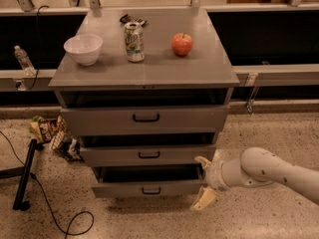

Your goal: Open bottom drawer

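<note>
Camera view, the only one.

- Grey cabinet, three drawers, each standing a little proud of the frame with a dark gap above it.
- The bottom drawer (119, 188) sits lowest, near the floor. Its small black loop handle (151, 190) is at mid-front and untouched.
- Your tool (204, 181) hangs off the right end of that drawer front, just beside its corner. It is released: fingers spread one above the other, nothing between them.
- On the worktop (209, 73): a white bowl (83, 48), a drink can (134, 42), an apple (182, 44).
- Snack bags (49, 132) and a cable (55, 210) lie on the floor to the left, well apart from the arm.

Judgement:

- The tool is at the corner, not the handle, so you have no grip to pull with yet.
- The upper finger (202, 161) rides close under the middle drawer (114, 155). Come in too high and you may hook or push the wrong front.
- A sideways sweep toward the handle could knock the corner and push the drawer shut.
- A hard bump could jolt the cabinet, roll the apple or topple the can.
</note>
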Tool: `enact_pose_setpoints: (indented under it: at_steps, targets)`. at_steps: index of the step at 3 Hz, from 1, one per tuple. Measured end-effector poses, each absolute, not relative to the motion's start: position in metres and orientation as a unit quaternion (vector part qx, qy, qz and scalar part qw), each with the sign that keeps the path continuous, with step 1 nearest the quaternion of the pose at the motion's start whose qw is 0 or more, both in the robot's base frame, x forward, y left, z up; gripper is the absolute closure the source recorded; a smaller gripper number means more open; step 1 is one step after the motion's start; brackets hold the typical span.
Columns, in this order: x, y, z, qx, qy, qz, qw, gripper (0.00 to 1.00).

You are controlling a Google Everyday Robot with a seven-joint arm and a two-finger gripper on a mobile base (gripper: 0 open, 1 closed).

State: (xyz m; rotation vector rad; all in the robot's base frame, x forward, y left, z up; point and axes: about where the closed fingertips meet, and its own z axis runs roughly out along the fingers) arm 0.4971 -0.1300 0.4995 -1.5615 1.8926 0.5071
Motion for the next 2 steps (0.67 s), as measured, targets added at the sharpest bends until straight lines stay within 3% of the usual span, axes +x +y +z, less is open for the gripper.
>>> enact_pose_setpoints:
  at_steps: [2]
  targets:
    - [0.514,-0.138,0.46,-0.585,0.724,0.184,0.315,0.0]
